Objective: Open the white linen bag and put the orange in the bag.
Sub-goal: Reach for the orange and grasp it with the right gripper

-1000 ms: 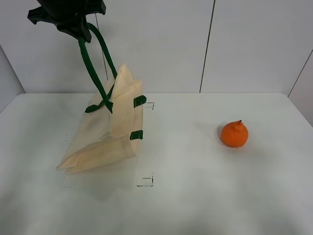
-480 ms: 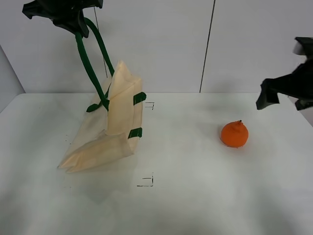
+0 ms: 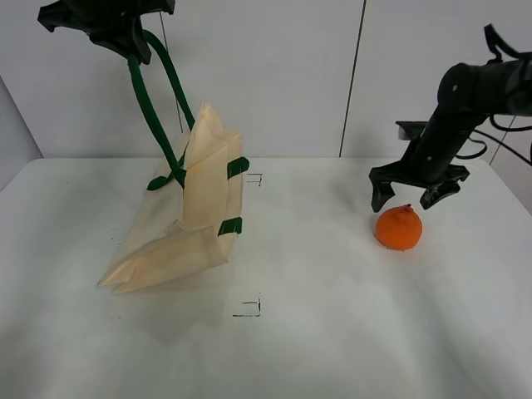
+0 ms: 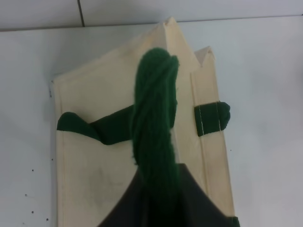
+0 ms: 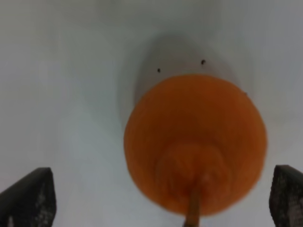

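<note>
The white linen bag (image 3: 195, 220) was seen left of centre in the exterior high view. It was hung by its dark green strap handles (image 3: 156, 100), with its lower end slumped onto the white table (image 3: 332, 349) toward the lower left. 2 green tabs (image 3: 237, 169) were shown along its right edge. The orange (image 3: 398, 229) was found right of centre on the table, stem upward and well apart from the bag.

The left gripper (image 3: 116, 25) was placed in the upper left corner of the frame, clamped on the top of the handles. In the left wrist view the twisted green strap (image 4: 154, 123) was seen running down into the closed dark jaws, with the cream cloth (image 4: 94, 156) spread behind it.

The right gripper (image 3: 406, 198) was held just above the orange, spread wide, with nothing gripped. In the right wrist view its fingertips (image 5: 28, 196) were shown at the lower corners of the frame, either side of the orange (image 5: 194, 142) and clear of it.

2 small black corner marks (image 3: 248, 309) were visible on the table right of the bag, and pale wall panels (image 3: 274, 75) were seen behind
</note>
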`<state>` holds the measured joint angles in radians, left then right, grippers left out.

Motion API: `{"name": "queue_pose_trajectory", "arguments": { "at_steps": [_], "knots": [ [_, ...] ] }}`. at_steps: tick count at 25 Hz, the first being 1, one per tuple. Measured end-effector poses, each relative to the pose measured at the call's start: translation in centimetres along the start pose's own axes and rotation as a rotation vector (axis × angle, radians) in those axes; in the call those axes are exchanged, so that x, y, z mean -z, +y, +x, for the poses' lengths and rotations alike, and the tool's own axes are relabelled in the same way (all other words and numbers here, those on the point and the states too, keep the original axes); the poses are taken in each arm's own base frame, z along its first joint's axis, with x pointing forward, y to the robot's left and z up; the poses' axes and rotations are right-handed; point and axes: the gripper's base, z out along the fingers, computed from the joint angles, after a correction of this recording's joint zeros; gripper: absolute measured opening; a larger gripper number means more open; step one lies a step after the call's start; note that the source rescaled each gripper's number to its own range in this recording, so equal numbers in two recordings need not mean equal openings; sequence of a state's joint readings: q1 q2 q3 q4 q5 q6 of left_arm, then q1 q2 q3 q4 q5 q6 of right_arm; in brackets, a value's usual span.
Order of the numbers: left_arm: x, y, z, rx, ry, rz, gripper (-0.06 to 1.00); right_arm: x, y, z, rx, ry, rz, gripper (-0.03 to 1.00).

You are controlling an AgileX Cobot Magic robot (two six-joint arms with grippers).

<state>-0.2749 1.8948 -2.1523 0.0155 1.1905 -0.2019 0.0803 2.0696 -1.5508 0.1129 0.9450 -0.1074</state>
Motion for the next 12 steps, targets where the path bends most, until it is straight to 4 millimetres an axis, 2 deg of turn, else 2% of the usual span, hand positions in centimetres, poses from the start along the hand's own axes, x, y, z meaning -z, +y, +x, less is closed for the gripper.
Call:
{"name": "queue_pose_trajectory", "arguments": {
  "at_steps": [6, 11, 12],
  "knots": [
    [0.0, 0.0, 0.0, 0.0, 0.0, 0.0, 0.0, -4.3, -0.9, 0.4, -0.01, 0.092, 0.05, 1.0],
    [0.0, 0.0, 0.0, -0.002, 0.0, 0.0, 0.0, -5.7, -1.1, 0.3, -0.014, 0.081, 0.053, 0.99],
    [0.0, 0.0, 0.0, -0.004, 0.0, 0.0, 0.0, -5.8, -1.1, 0.3, -0.014, 0.08, 0.053, 0.93]
  ]
}}
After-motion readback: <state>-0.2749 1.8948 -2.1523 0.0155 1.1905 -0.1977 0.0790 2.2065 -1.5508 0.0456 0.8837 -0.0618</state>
